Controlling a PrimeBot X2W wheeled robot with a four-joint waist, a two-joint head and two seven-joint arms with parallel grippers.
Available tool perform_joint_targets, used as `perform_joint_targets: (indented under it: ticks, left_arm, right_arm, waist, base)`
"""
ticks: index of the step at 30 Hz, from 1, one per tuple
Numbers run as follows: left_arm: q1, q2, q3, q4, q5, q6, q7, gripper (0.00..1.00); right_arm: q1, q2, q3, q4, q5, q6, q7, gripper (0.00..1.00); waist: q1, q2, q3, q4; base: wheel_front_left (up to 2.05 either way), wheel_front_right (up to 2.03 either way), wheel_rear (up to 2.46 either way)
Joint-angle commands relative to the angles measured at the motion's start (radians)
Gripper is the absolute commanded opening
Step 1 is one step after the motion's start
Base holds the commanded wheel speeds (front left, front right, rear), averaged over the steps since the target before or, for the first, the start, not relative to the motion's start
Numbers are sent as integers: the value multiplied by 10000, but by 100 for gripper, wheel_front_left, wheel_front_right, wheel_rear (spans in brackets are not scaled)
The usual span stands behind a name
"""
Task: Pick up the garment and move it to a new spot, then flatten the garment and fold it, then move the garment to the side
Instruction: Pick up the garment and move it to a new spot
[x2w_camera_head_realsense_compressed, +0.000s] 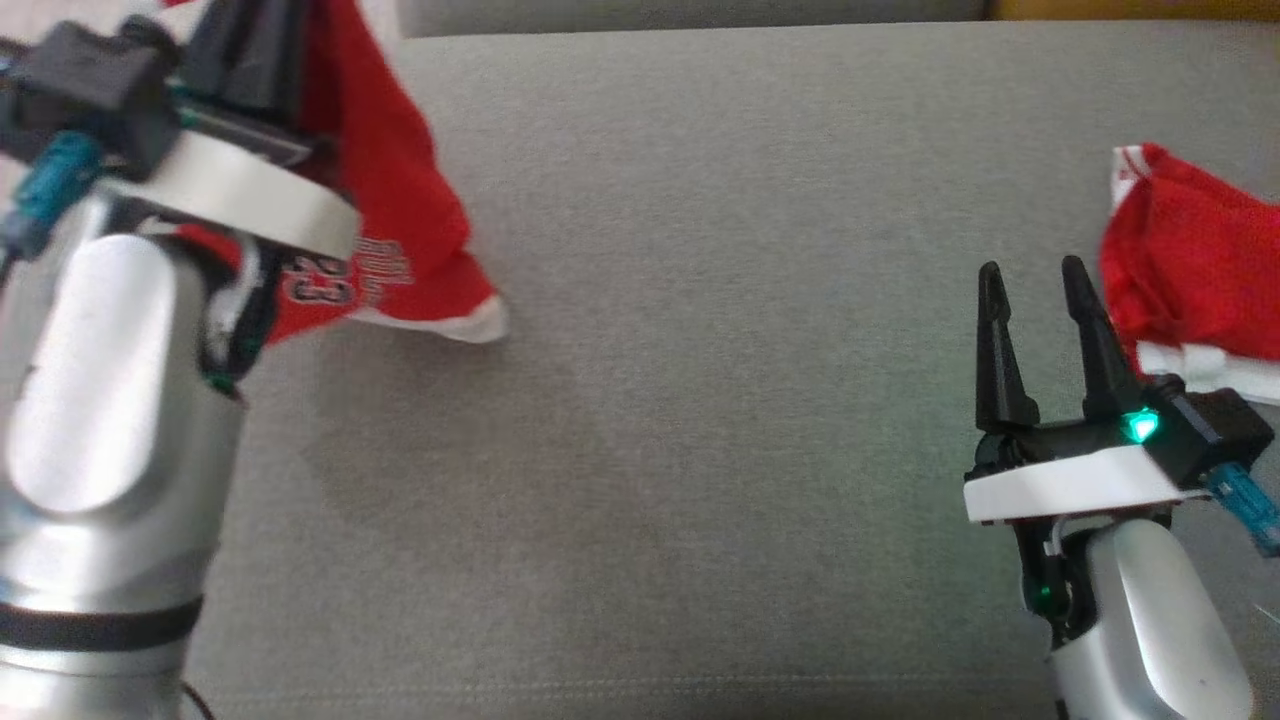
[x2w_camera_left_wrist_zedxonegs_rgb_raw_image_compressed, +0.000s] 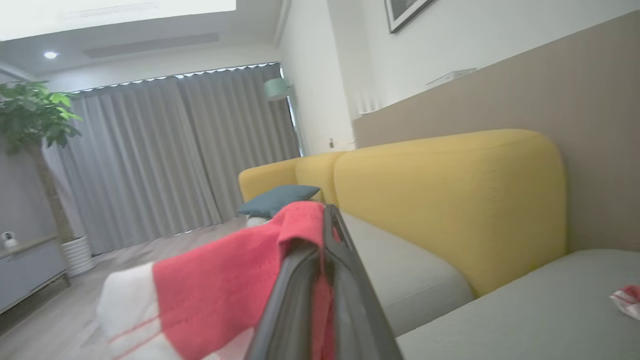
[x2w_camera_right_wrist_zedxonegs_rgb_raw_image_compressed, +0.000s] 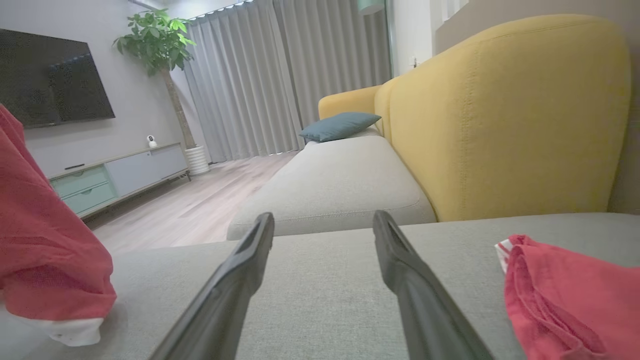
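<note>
The garment (x2w_camera_head_realsense_compressed: 390, 170) is a red jersey with white trim and white-outlined black "23" lettering, and it hangs above the grey sofa seat (x2w_camera_head_realsense_compressed: 700, 350) at the upper left. My left gripper (x2w_camera_head_realsense_compressed: 250, 45) is shut on its upper part. In the left wrist view the red cloth (x2w_camera_left_wrist_zedxonegs_rgb_raw_image_compressed: 225, 290) drapes over the closed fingers (x2w_camera_left_wrist_zedxonegs_rgb_raw_image_compressed: 300, 300). Its lower hem (x2w_camera_right_wrist_zedxonegs_rgb_raw_image_compressed: 40, 240) also hangs at the left of the right wrist view. My right gripper (x2w_camera_head_realsense_compressed: 1032, 275) stands open at the lower right, low over the seat, holding nothing (x2w_camera_right_wrist_zedxonegs_rgb_raw_image_compressed: 322, 220).
A second red and white cloth (x2w_camera_head_realsense_compressed: 1190, 260) lies folded on the seat just right of my right gripper (x2w_camera_right_wrist_zedxonegs_rgb_raw_image_compressed: 565, 295). A yellow backrest (x2w_camera_right_wrist_zedxonegs_rgb_raw_image_compressed: 500, 115) rises behind the seat. A teal pillow (x2w_camera_right_wrist_zedxonegs_rgb_raw_image_compressed: 340, 125) lies on the far cushion. Wooden floor lies beyond the seat edge.
</note>
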Motion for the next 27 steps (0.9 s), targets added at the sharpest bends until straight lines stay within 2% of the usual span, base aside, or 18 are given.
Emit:
perform_joint_targets:
  ticks: [1, 6, 11, 17, 24, 25, 26, 27]
  left_arm:
    - [-502, 206, 165, -624, 110, 80, 253, 0]
    - [-690, -315, -460, -1262, 213, 139, 885, 0]
    - [-831, -698, -1127, -1070, 425, 134, 1386, 0]
    - [-1050, -1113, -1719, -358, 587, 105, 1482, 0]
    - [-1679, -1737, -2834, 1548, 1256, 58, 1035, 0]
    - [-1691, -1861, -2986, 1833, 1242, 47, 944, 23]
    - [-1690, -1975, -3152, 2092, 1204, 25, 829, 70]
    - [-1668, -2077, -3336, 2306, 1114, -17, 674, 100]
  right_arm:
    - [-286, -20, 187, -347, 94, 33, -101, 100]
    - [-341, -20, 118, -473, 254, 33, -104, 100]
    - [-477, -20, 192, -580, 484, 33, -105, 100]
    - [-661, -20, 472, -685, 800, 33, -106, 100]
    - [-826, -20, 773, -755, 1157, 33, -106, 100]
    - [-828, -20, 785, -754, 1176, 33, -106, 100]
    - [-827, -20, 786, -753, 1187, 33, -106, 100]
    - [-824, -20, 775, -751, 1194, 33, -106, 100]
  waist:
    - [-1, -1, -86, -278]
    - [-1, -1, -9, -731]
    - [-1, -1, 205, -1295]
    - [-1, -1, 684, -2144]
    - [-1, -1, 1117, -3211]
    - [-1, -1, 1133, -3304]
    - [-1, -1, 1142, -3375]
    - [-1, -1, 1149, -3428]
  base:
    - [0, 0, 0]
    - [0, 0, 0]
    - [0, 0, 0]
    - [0, 0, 0]
    - [0, 0, 0]
    - [0, 0, 0]
    - [0, 0, 0]
    - [0, 0, 0]
